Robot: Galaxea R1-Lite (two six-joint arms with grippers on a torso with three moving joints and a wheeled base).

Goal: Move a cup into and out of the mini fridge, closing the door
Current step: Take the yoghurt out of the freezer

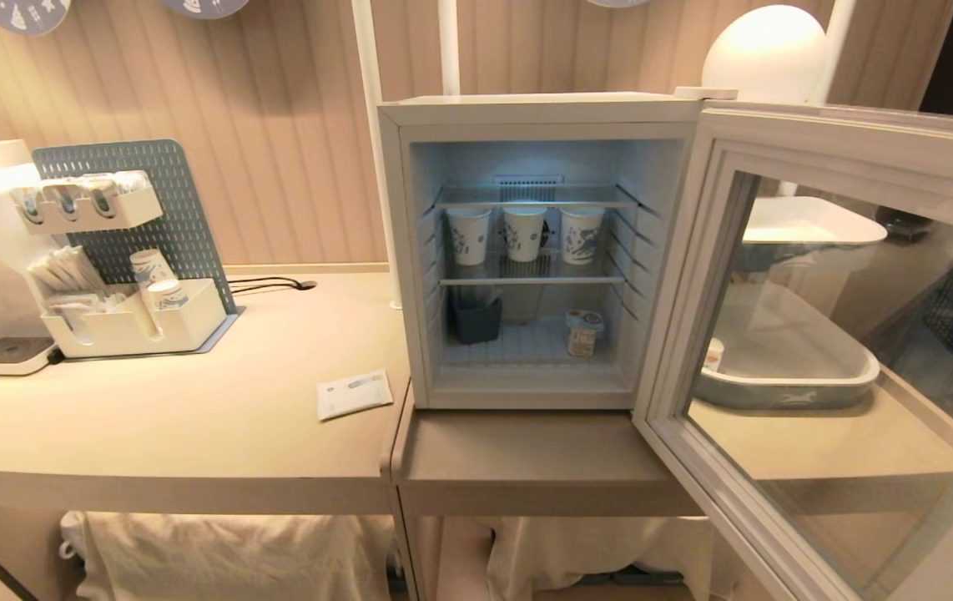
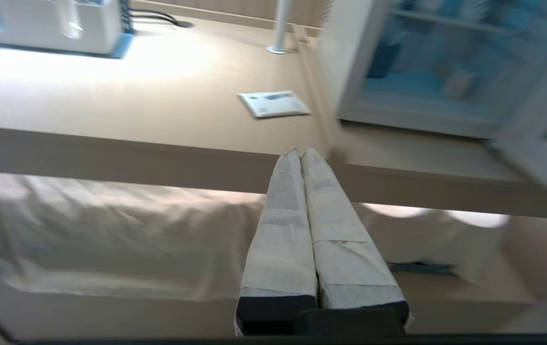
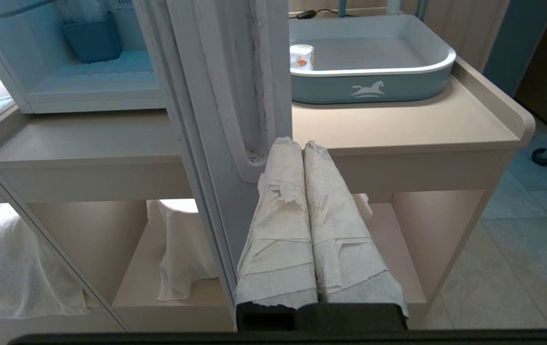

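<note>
Fridge status: the white box-shaped mini fridge (image 1: 539,250) stands on the tan surface (image 1: 176,426) with its white-framed glass door (image 1: 827,351) swung fully open toward my right side.

Cup location: the tiny white plastic tub with the orange-yellow mark on its side sits in the near left corner of the blue-grey tray with the white rim (image 3: 374,84), on the surface to the right of the fridge. In the head view I see it only through the door glass (image 1: 713,355). A second small pot (image 1: 583,332) already stands on the fridge floor (not the taller blue-patterned paper cups (image 1: 524,234) on the middle wire shelf).

Pincers: left pincer (image 2: 301,152) closed, empty, hovering below the surface edge, left of the fridge. Right pincer (image 3: 292,143) closed, empty, low beside the door's bottom edge.

Key relation: from the right pincer the tub lies ahead and above, just beyond the door panel. I judge the right arm far nearer; the left would have to cross the open door. The tub stands upright, so a side approach over the tray rim looks right.
</note>
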